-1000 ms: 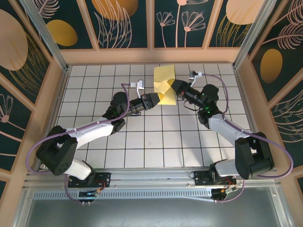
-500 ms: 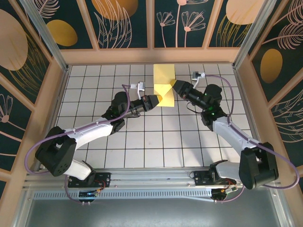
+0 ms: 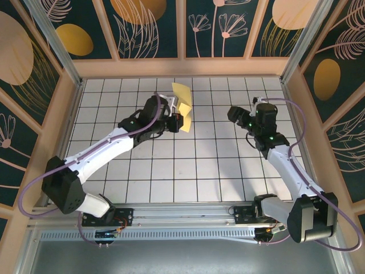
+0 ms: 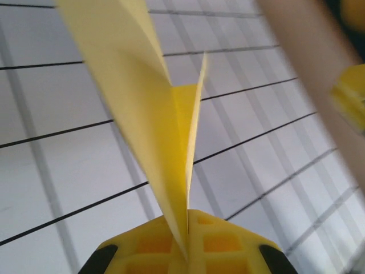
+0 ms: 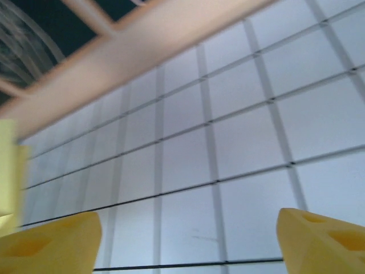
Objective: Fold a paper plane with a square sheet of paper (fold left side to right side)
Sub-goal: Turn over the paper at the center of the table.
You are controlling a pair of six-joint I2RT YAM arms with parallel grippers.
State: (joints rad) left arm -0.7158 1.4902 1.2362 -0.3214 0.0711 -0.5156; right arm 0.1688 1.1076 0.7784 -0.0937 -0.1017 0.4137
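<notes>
The pale-yellow paper [image 3: 182,95] is folded, with layered flaps, and hangs lifted off the tiles at the back middle of the table. My left gripper [image 3: 178,121] is shut on its lower edge. In the left wrist view the paper [image 4: 151,108] rises from between the pinched yellow fingers [image 4: 217,242] as a narrow creased wedge; the left gripper [image 4: 188,234] holds it tight. My right gripper [image 3: 232,113] is about two tiles to the right of the paper, open and apart from it. The right gripper [image 5: 188,245] has only bare tiles between its spread fingers [image 5: 51,242]. A blurred strip of paper [image 5: 7,171] shows at that view's left edge.
The white tiled table [image 3: 194,165] is boxed in by a wooden frame, with a back rail [image 3: 182,68] just behind the paper and posts at the left [image 3: 63,108] and right [image 3: 296,108]. The back rail [image 5: 171,40] crosses the right wrist view.
My right gripper has opened, let go of the paper and drawn back to the right. My left gripper has closed fully, come down a little and swung left, carrying the paper over the tiles.
</notes>
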